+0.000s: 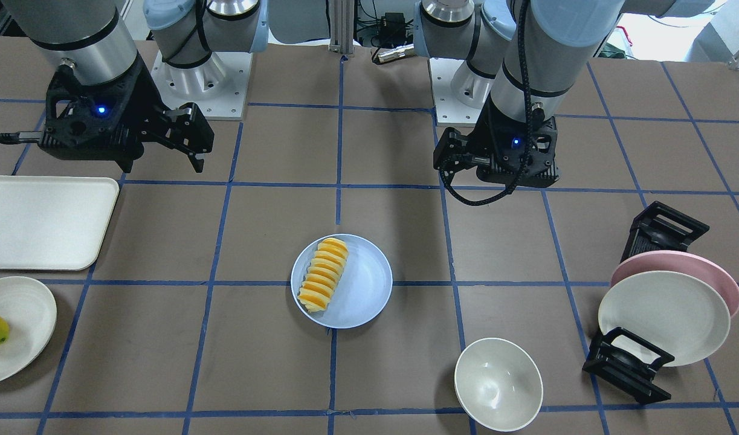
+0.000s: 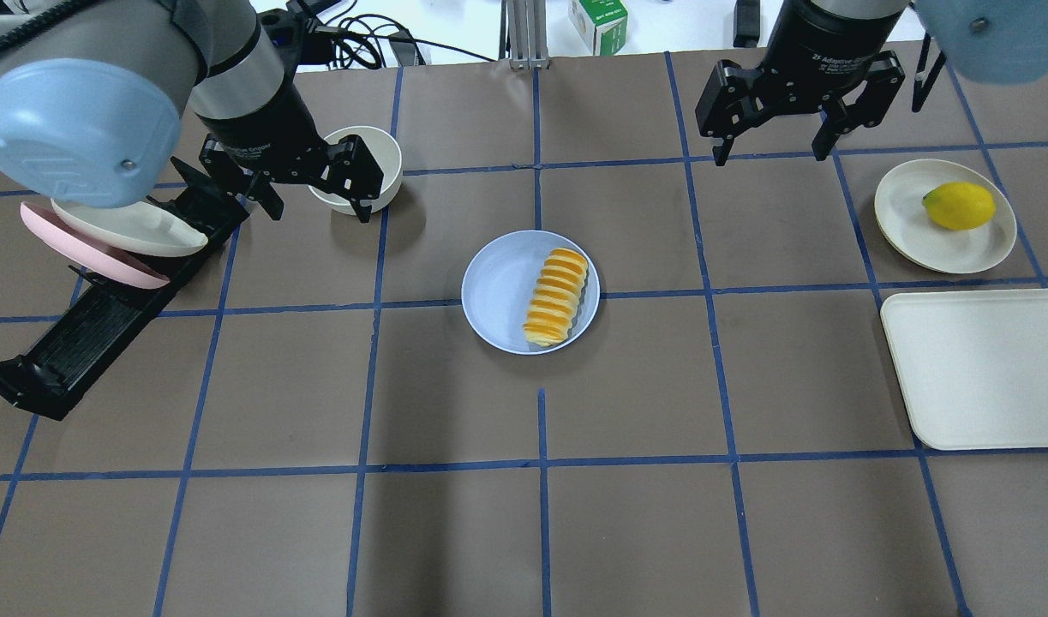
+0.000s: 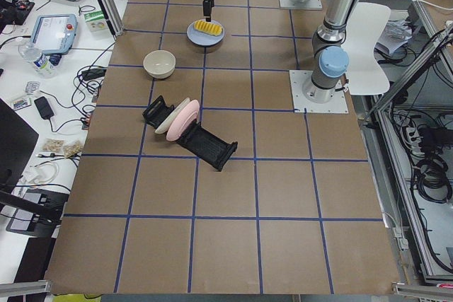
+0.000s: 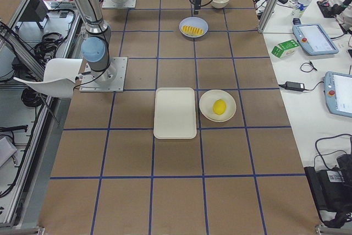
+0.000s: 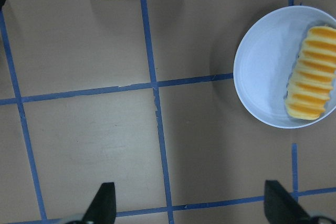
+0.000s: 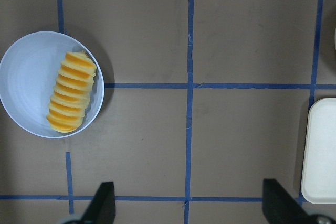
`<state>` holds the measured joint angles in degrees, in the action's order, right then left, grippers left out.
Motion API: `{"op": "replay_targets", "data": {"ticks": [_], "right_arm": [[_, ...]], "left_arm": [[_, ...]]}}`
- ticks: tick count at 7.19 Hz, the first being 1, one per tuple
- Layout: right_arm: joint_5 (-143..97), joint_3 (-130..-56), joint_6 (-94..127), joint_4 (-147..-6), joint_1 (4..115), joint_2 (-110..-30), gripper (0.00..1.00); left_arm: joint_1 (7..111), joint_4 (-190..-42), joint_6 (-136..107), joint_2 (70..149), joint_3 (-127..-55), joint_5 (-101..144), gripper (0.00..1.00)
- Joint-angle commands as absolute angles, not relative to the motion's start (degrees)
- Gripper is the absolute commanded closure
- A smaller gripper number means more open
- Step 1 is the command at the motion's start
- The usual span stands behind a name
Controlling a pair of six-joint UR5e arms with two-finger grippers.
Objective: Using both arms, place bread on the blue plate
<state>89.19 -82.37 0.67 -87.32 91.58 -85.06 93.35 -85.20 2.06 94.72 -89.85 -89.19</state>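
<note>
The tabletop (image 2: 455,531) is matte brown and ruled into large squares by blue tape, evenly lit from above so that shadows fall soft. Along the operators' side runs a white bench (image 4: 297,155) strewn with cables, two tablet-like pendants (image 4: 313,38) and a green-and-white carton (image 4: 284,49), with a slanted aluminium post (image 4: 272,1) at the tabletop's edge. On the opposite side a white chair (image 3: 371,54) stands beside the tabletop.

Both wrist cameras look straight down, sharing the blue plate (image 5: 262,72) with the overhead view.
</note>
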Motion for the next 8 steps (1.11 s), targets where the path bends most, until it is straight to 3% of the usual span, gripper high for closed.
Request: {"op": "replay_targets", "data": {"ticks": [1, 8], "right_arm": [[89.2, -82.4, 0.7, -87.3, 91.6, -85.1, 0.0], [89.2, -82.7, 0.7, -87.8, 91.6, -84.9, 0.0]], "left_arm": [[93.4, -83.7, 1.9, 94.7, -90.1, -89.2, 0.0], [93.2, -83.9, 2.1, 93.6, -90.8, -89.1, 0.0]]}}
